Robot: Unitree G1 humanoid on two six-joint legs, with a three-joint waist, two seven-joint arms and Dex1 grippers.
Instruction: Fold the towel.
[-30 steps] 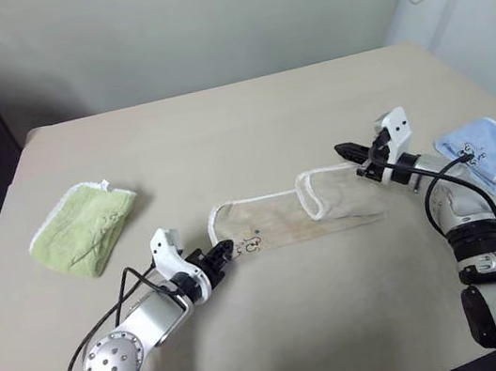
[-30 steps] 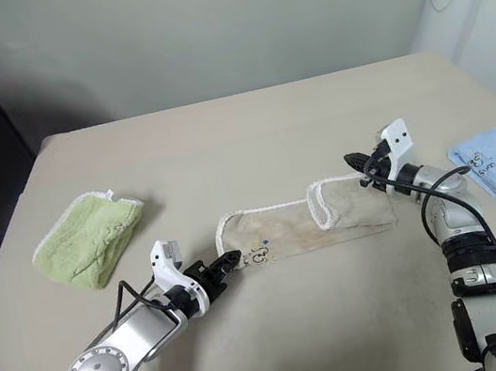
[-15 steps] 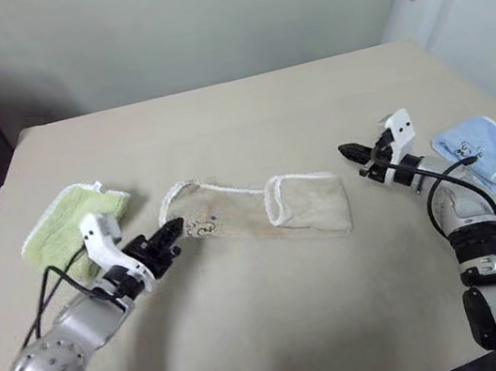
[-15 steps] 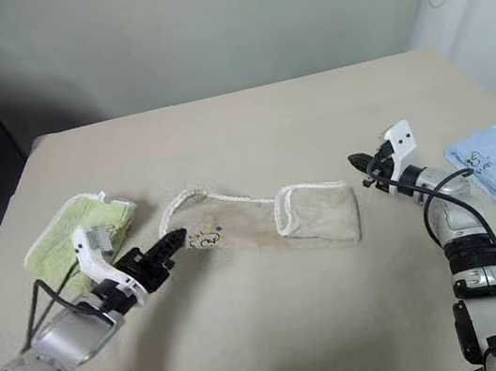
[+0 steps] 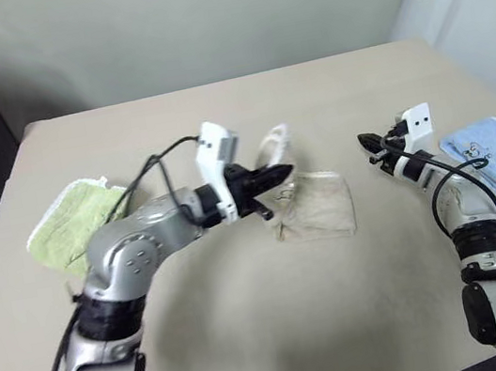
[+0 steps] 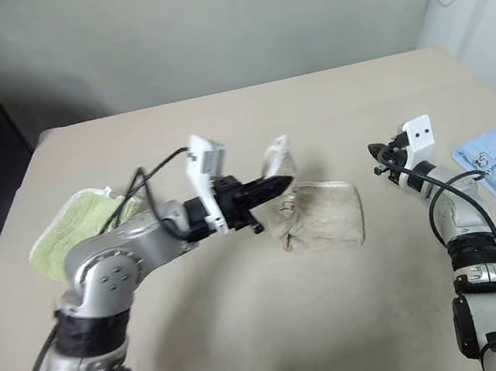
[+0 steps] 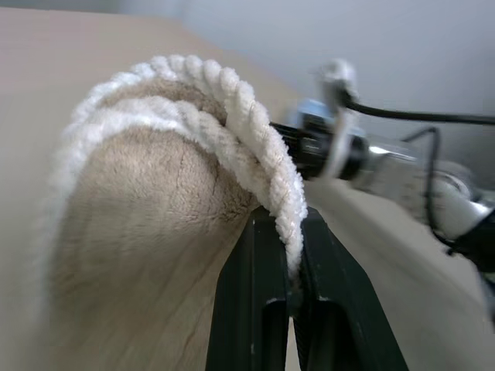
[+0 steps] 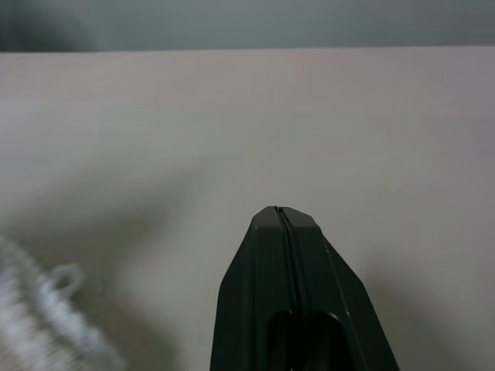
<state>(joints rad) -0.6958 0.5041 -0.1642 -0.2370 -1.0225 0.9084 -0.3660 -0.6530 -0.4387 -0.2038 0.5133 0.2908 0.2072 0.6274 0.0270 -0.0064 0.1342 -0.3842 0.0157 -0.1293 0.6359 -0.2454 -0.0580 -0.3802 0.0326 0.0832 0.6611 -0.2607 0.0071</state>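
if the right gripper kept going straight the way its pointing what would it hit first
Probably the wall behind the table. The right gripper, shut and empty, points across the table toward its far edge, past the towel, though depth is hard to judge.

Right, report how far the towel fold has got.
Done: the towel is doubled along its length, its right part lying flat on the table. In hand: the left hand is shut on the towel's corded left end, lifted above the flat part; the right hand is shut, empty, beside the towel. Left: lay that end down on the right part and let go.
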